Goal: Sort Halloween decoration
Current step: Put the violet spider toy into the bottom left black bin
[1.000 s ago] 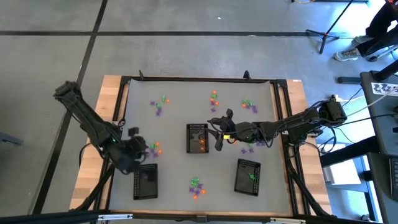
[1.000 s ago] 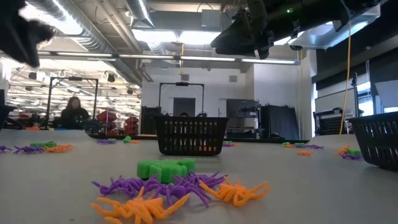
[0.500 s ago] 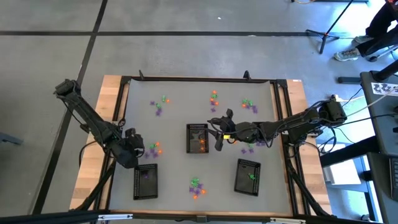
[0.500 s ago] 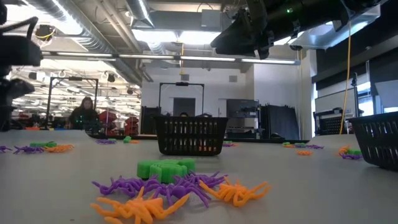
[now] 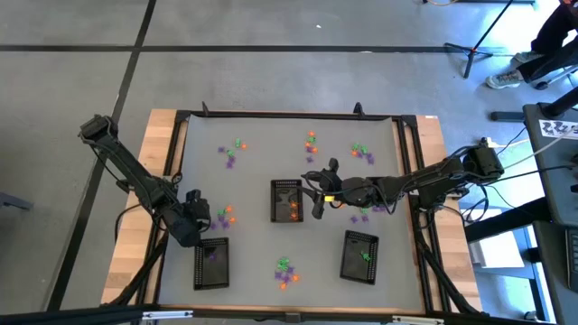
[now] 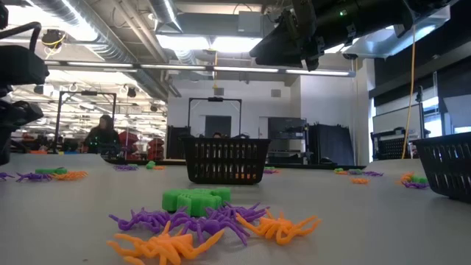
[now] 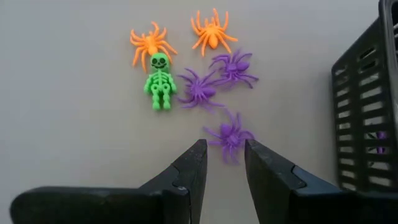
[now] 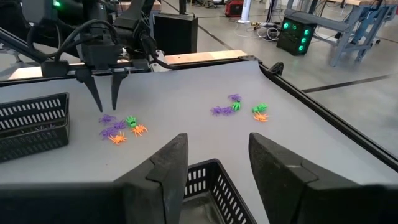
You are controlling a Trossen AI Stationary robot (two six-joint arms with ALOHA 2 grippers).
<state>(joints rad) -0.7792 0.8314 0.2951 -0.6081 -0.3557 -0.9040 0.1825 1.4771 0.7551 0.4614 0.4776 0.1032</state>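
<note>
The Halloween decoration lies in small heaps of orange, purple and green trinkets on the grey table. One heap [image 5: 224, 215] lies beside the left black tray [image 5: 211, 264]. In the left wrist view it shows two orange spiders, a green skeleton [image 7: 159, 81] and three purple spiders. My left gripper [image 7: 224, 149] hangs open just above the nearest purple spider [image 7: 229, 135], fingers pointing down, touching nothing; it also shows in the right wrist view as my left gripper [image 8: 103, 93]. My right gripper [image 8: 217, 155] hovers open and empty over the middle tray [image 5: 287, 200], which holds orange pieces.
A third tray [image 5: 359, 256] with a green piece stands at the near right. More trinket heaps lie at the far left [image 5: 230, 151], far middle [image 5: 311, 143], far right [image 5: 361, 152], near edge [image 5: 284, 271] and under the right arm [image 5: 364, 215]. A raised black frame [image 5: 289, 116] borders the table.
My left gripper has come down toward the heap beside the left tray, tipping a little more steeply, and then held still, its fingers as far apart as before. No trinket has moved.
</note>
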